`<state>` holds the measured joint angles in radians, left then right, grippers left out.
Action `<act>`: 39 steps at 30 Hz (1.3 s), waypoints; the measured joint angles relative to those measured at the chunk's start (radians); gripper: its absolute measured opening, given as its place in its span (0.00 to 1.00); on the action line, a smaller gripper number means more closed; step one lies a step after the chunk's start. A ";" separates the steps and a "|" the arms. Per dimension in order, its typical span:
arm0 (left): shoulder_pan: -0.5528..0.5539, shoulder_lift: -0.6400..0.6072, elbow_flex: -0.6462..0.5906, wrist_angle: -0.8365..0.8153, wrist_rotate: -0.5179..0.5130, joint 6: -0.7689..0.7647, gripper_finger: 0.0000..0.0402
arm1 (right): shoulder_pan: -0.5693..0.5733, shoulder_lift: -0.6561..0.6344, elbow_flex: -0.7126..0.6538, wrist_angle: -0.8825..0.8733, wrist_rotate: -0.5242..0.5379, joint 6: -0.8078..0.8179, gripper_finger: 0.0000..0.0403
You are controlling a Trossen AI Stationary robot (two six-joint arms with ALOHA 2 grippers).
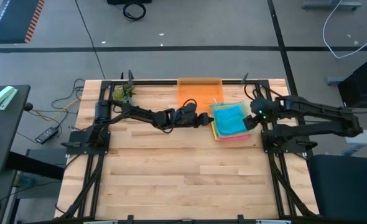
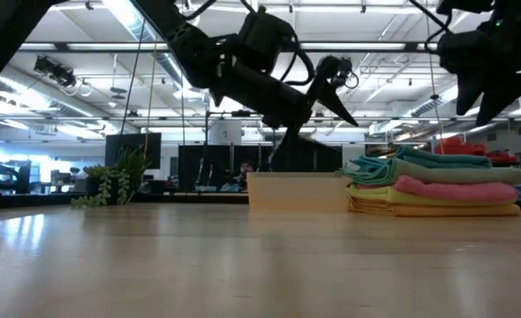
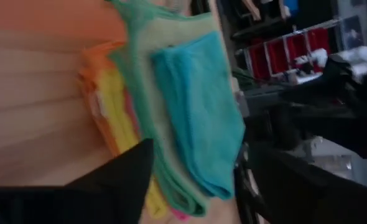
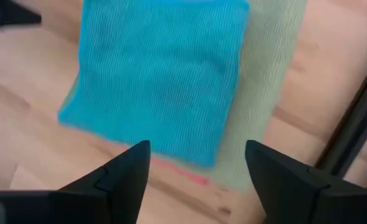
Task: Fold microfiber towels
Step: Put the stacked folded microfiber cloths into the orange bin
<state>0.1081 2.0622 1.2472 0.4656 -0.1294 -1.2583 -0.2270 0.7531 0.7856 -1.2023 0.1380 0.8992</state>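
Folded teal towel (image 4: 155, 74) topping soft cloth stack (image 2: 433, 190), both pincers parted, empty.

No text, label, brand, number or sign can be read in any of the views. The small white tag on the folded orange and yellow microfiber towels (image 3: 102, 106), just ahead of the left gripper, shows no legible print, and the partial white marks on the black table frame rail (image 4: 357, 118) beside the right gripper cannot be made out.
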 joint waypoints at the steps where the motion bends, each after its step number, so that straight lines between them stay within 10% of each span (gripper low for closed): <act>1: -0.002 0.002 -0.001 -0.006 -0.002 -0.013 0.68 | -0.026 0.010 0.000 0.015 -0.007 -0.014 0.68; 7: -0.011 0.058 0.007 0.026 -0.025 -0.014 0.87 | -0.231 0.085 -0.001 0.051 -0.055 -0.132 0.75; 16: -0.012 0.195 0.195 0.012 -0.023 0.016 0.88 | -0.473 0.125 -0.044 0.153 -0.196 -0.242 0.76; 39: -0.016 0.262 0.278 -0.262 -0.047 -0.060 0.88 | -0.461 0.210 -0.310 0.423 -0.181 -0.247 0.77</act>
<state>0.0917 2.3247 1.5253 0.2033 -0.1764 -1.3183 -0.6882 0.9629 0.4753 -0.7793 -0.0432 0.6517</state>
